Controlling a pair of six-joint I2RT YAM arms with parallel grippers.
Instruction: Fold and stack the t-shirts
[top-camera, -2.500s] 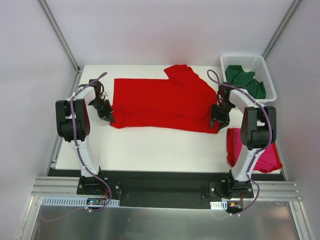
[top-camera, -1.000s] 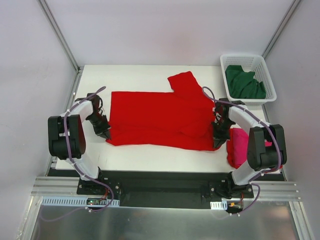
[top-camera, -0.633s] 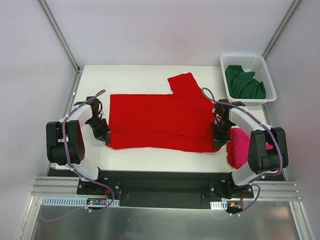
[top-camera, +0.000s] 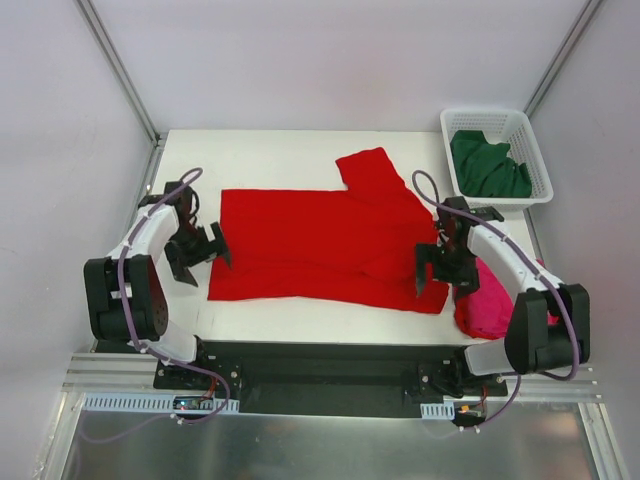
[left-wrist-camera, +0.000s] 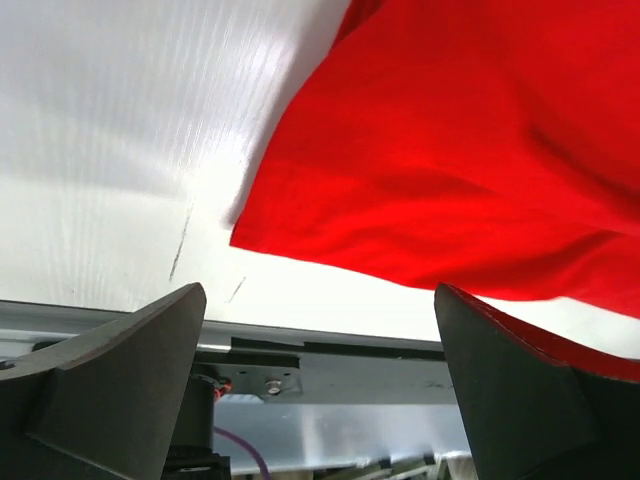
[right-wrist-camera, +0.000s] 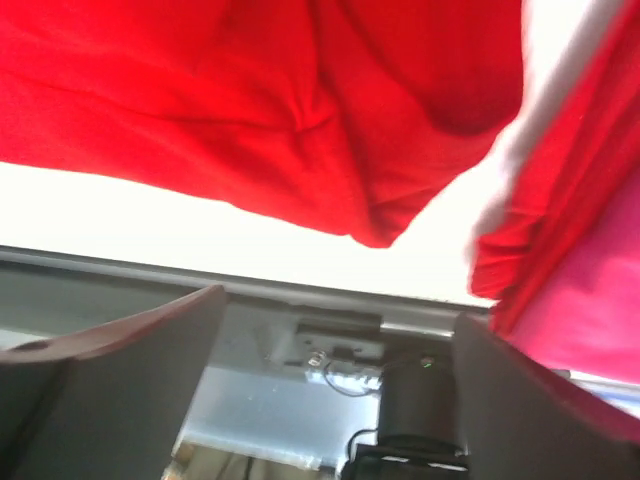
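Bright red cotton t-shirt (top-camera: 320, 245) lies flat on the white table (top-camera: 270, 150), its long axis going from left to right, with one sleeve pointing to the far edge. My left tool (top-camera: 197, 257) at its left end and my right tool (top-camera: 432, 278) at its right end are both spread, pinching nothing.

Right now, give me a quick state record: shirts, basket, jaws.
red shirt: spread across table, one sleeve toward far side
magenta shirt: folded at near right edge, beside red shirt
basket: far right corner
green shirt: crumpled in basket
left jaws: open, empty, by red shirt's left edge
right jaws: open, empty, over red shirt's near right corner
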